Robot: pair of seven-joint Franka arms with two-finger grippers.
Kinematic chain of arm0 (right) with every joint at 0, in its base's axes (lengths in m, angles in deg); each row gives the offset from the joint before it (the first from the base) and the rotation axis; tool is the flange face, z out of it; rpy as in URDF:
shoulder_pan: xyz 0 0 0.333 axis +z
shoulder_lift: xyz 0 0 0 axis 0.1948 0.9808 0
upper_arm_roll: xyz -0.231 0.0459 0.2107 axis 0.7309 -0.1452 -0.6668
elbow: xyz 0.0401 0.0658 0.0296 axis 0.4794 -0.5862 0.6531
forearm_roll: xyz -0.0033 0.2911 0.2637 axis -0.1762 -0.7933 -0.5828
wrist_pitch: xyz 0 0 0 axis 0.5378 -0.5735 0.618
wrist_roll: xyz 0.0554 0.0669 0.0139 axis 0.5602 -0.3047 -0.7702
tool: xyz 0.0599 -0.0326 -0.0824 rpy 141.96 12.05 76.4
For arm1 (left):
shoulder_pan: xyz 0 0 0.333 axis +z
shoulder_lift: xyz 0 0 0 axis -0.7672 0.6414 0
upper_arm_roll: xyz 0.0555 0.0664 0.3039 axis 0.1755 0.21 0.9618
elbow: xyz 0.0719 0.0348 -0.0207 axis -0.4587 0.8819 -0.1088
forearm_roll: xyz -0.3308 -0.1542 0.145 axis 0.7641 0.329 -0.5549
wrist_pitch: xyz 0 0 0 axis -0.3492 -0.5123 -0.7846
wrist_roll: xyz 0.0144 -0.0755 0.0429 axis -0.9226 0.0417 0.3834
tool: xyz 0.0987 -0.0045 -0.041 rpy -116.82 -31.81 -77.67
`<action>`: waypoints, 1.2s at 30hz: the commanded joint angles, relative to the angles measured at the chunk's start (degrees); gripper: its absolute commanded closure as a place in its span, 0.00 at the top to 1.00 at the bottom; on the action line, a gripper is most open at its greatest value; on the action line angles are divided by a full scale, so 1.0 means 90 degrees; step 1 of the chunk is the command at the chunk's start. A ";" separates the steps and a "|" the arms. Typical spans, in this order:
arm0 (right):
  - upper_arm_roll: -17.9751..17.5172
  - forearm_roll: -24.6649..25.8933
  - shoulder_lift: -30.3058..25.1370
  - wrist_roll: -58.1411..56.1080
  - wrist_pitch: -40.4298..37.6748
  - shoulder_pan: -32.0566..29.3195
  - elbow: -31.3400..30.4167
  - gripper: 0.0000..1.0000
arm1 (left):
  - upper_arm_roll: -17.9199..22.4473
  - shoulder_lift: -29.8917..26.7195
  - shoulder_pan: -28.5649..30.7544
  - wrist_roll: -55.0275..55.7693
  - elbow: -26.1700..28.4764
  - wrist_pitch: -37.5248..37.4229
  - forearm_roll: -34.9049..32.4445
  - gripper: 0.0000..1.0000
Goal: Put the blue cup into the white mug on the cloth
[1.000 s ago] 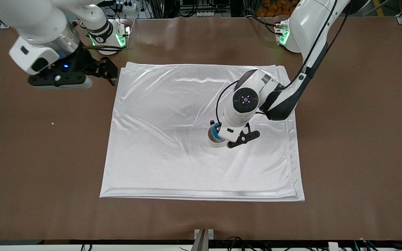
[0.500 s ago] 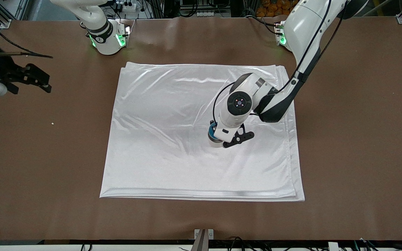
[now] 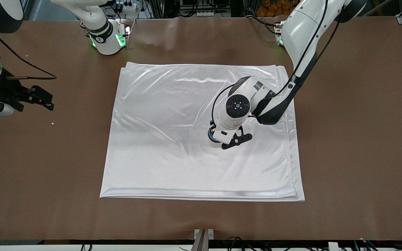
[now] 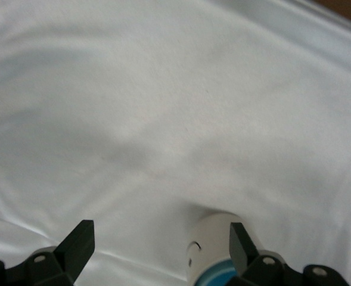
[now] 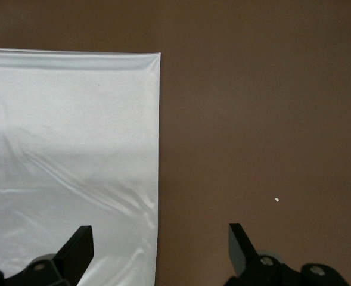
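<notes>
The white mug (image 3: 216,144) stands upright on the cloth (image 3: 166,150), toward the left arm's end. The blue cup (image 3: 210,138) sits inside it, and only a sliver of blue shows under the left hand. In the left wrist view the mug (image 4: 210,244) with the blue cup (image 4: 223,277) in it stands right beside one finger (image 4: 239,241). My left gripper (image 4: 160,244) is open just above the cloth (image 4: 163,89) and holds nothing; it also shows in the front view (image 3: 226,141). My right gripper (image 3: 45,101) is open and empty over the bare table.
The brown table (image 3: 354,146) surrounds the cloth. A small white speck (image 3: 52,123) lies on it near the right gripper. The right wrist view shows the cloth's edge (image 5: 154,149), the table (image 5: 252,107) and the speck (image 5: 276,199).
The right arm swung away from the cloth's corner to the table's right-arm end. The left hand moved slightly farther out over the mug with its fingers open, and the cup stays in the mug.
</notes>
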 commanded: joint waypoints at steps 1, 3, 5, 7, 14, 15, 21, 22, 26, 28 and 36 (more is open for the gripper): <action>0.0104 0.0008 -0.0165 -0.0069 0.0275 0.0088 -0.0339 1.00 | 0.0108 -0.0264 0.0565 -0.0708 0.0091 -0.0029 -0.0147 1.00; 0.0104 0.0018 -0.0165 -0.0069 0.0373 0.0107 -0.0476 1.00 | 0.0108 -0.0322 0.0780 -0.1001 0.0091 -0.0039 -0.0157 1.00; 0.0114 0.0018 -0.0165 -0.0069 0.0442 0.0127 -0.0515 1.00 | 0.0117 -0.0381 0.0985 -0.1274 0.0091 -0.0039 -0.0147 1.00; 0.0114 0.0018 -0.0165 -0.0069 0.0451 0.0127 -0.0515 1.00 | 0.0117 -0.0420 0.1239 -0.1567 0.0091 -0.0039 -0.0147 1.00; 0.0318 0.0018 -0.0165 -0.0098 0.0412 0.0331 -0.0496 1.00 | 0.0108 -0.0654 0.2099 -0.2914 0.0091 -0.0088 -0.0166 1.00; 0.0367 0.0018 -0.0165 -0.0176 0.0412 0.0370 -0.0476 1.00 | 0.0108 -0.0693 0.2187 -0.3149 0.0091 -0.0097 -0.0166 1.00; 0.0485 0.0018 -0.0165 -0.0479 0.0373 0.0419 -0.0467 1.00 | 0.0069 -0.0976 0.2763 -0.4340 0.0101 -0.0301 -0.0118 1.00; 0.0485 0.0018 -0.0165 -0.0469 0.0354 0.0429 -0.0467 1.00 | 0.0049 -0.1064 0.2851 -0.4536 0.0101 -0.0438 -0.0127 1.00; 0.0485 0.0008 -0.0165 -0.0430 0.0334 0.0439 -0.0447 1.00 | 0.0078 -0.1474 0.3047 -0.5482 0.0139 -0.0878 -0.0059 1.00; 0.0485 0.0008 -0.0165 -0.0421 0.0334 0.0439 -0.0437 1.00 | 0.0088 -0.1718 0.3183 -0.5922 0.0208 -0.1112 -0.0030 1.00; 0.0466 0.0008 -0.0165 -0.0401 0.0334 0.0439 -0.0398 1.00 | 0.0117 -0.2840 0.3526 -0.6159 0.0607 -0.1855 0.0302 1.00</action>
